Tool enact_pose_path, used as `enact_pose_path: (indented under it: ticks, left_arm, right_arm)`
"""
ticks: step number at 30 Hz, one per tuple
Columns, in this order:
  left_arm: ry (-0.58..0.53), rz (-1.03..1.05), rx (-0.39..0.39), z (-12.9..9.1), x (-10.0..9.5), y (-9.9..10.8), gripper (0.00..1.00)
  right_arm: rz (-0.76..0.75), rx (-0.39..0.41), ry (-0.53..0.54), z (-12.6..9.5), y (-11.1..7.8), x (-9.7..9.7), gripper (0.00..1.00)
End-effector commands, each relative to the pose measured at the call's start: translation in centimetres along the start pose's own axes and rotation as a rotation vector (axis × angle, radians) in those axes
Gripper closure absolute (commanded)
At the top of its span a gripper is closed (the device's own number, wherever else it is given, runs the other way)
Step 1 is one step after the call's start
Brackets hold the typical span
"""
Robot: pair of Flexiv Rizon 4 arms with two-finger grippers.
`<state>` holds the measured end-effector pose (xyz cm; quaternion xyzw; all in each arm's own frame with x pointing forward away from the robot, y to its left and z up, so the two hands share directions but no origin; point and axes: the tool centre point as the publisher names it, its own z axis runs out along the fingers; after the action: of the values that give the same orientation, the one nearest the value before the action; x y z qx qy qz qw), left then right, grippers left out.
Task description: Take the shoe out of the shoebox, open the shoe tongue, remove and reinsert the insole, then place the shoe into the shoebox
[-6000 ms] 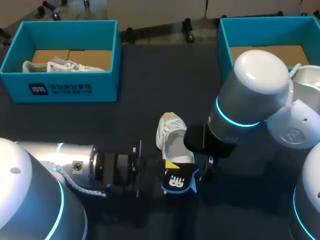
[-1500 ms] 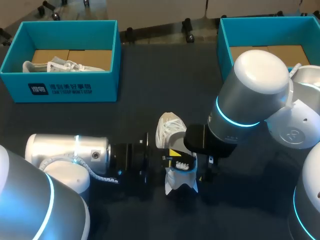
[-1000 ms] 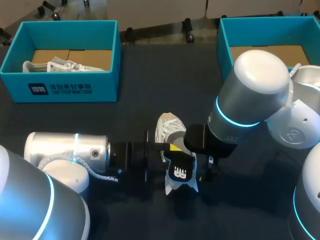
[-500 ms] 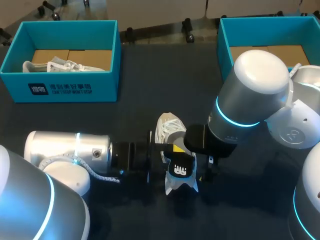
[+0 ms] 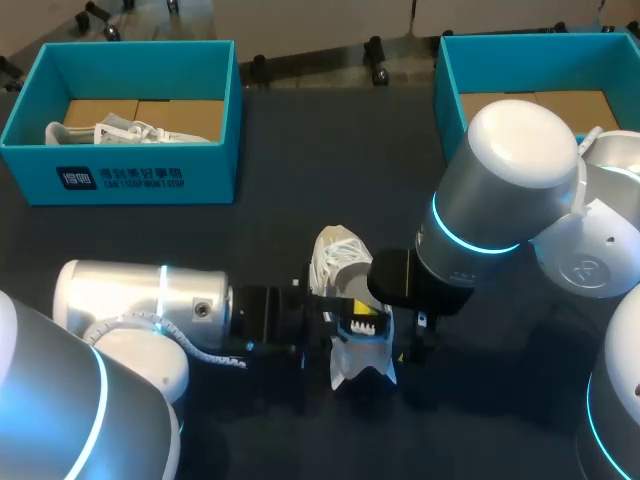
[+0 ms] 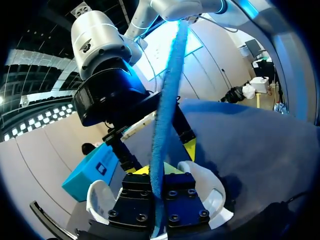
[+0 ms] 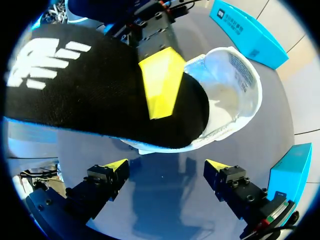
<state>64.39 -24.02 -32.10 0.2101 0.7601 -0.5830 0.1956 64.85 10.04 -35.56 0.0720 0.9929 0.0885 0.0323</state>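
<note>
A white shoe (image 5: 338,258) lies on the dark table between my two arms. My left gripper (image 5: 335,318) is shut on the shoe's black insole (image 5: 362,322), which has a white logo, and holds it over the shoe's opening. In the left wrist view the insole (image 6: 169,100) stands edge-on, pinched in my gripper (image 6: 156,192), with the shoe (image 6: 207,182) below. In the right wrist view the insole (image 7: 100,95) covers part of the shoe (image 7: 230,80). My right gripper (image 7: 165,172) hangs open just to the right of them, holding nothing. In the head view it is mostly hidden under its arm.
A teal shoebox (image 5: 120,170) at the back left holds another white shoe (image 5: 110,130). A second teal shoebox (image 5: 445,70) stands at the back right, partly behind my right arm. Dark bare table lies between the boxes.
The left arm has edged right toward the shoe. The insole has turned in its grip, so its logo face shows less from above. The right arm has stayed still.
</note>
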Motion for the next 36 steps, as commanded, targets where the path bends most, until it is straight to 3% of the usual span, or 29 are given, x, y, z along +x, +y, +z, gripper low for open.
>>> enact_pose_path:
  ticks: [1,18,36]
  left_arm:
    - [0.001,-0.001,-0.002,0.6,0.1,0.6,1.00]
    - [-0.065,0.085,0.018,1.0,-0.3,2.4,1.00]
    - [-0.116,0.173,-0.020,1.6,-0.5,3.8,1.00]
  right_arm:
    - [0.000,-0.001,0.001,0.1,0.0,0.0,0.00]
    - [0.000,-0.001,0.001,0.1,0.0,0.0,0.00]
    - [0.000,-0.001,0.001,0.1,0.0,0.0,0.00]
